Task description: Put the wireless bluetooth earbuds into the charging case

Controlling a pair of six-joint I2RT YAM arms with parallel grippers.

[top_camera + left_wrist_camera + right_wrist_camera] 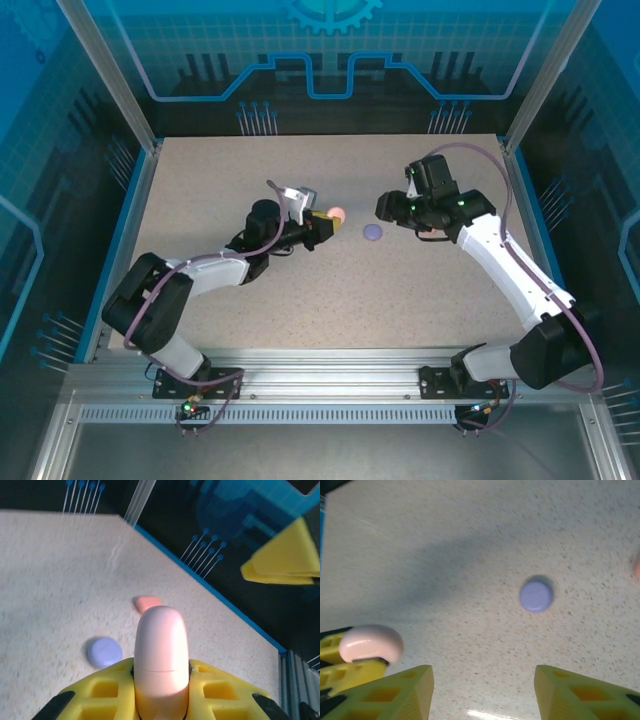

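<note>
At the middle of the table, the left arm's fingers pinch a pale pink case by its lower half, with its rounded top poking out. A thin seam runs round it and the lid looks shut. Just to its right on the table lies a purple case, round and flat, and a coral-red case sits farther right, under the right arm. The right arm's fingers are spread wide with nothing between them, hovering near the purple case, a little far and right of it

The step in hand seems to be offering the pink case to the other arm; nothing looks inserted yet. The next move probably calls for the left fingers to open and let go of the case. After that comes a fine pick of a matching bud

Whether any buds sit inside the shut cases is hidden. The coral-red case is blurred from the left wrist and cut by the frame edge from the right wrist, so its shape is hard to judge. From above, the fingers half cover the pink case
</note>
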